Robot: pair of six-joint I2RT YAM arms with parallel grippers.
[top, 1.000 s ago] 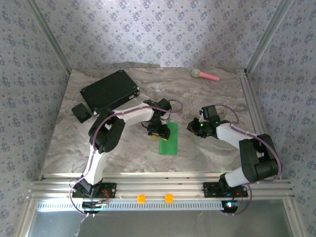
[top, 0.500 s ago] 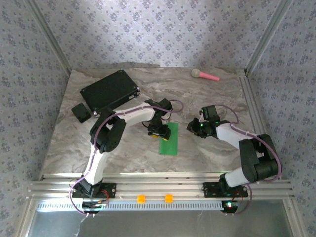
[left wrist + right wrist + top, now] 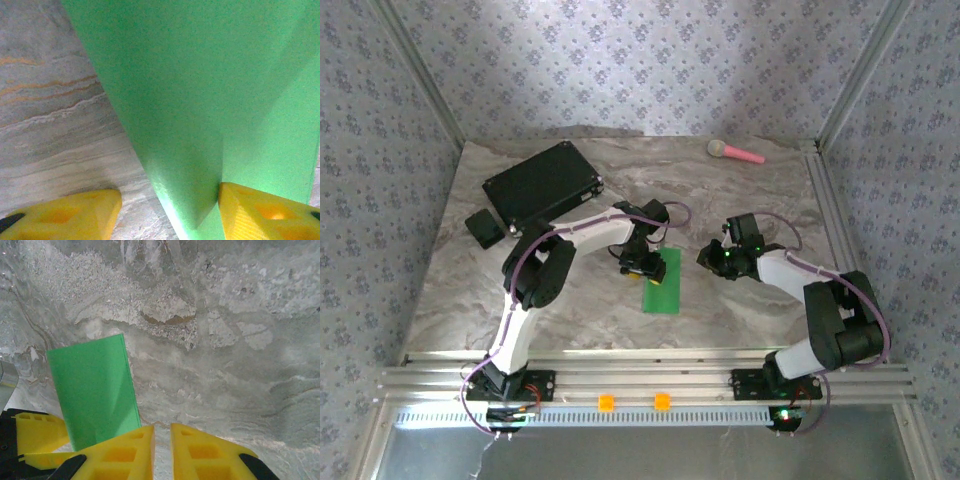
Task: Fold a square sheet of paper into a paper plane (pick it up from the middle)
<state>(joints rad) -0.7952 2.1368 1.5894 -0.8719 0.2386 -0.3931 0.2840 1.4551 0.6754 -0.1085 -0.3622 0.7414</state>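
The square sheet of paper (image 3: pixel 662 282) lies on the marble table, bright green and folded into a narrow upright strip. My left gripper (image 3: pixel 640 268) hovers low over its upper left corner and is open. In the left wrist view the paper (image 3: pixel 200 90) runs between the spread yellow fingers; one fingertip (image 3: pixel 270 212) is over the paper, the other over bare table, and a shadow points down between them. My right gripper (image 3: pixel 708 257) sits to the right of the paper, apart from it. Its yellow jaws (image 3: pixel 162 440) stand almost together with nothing between them, the paper (image 3: pixel 95 385) to their left.
A black case (image 3: pixel 542 182) and a small black box (image 3: pixel 483 228) lie at the back left. A pink-handled microphone toy (image 3: pixel 735 152) rests at the back right. Aluminium rails (image 3: pixel 640 378) run along the near edge and the right side.
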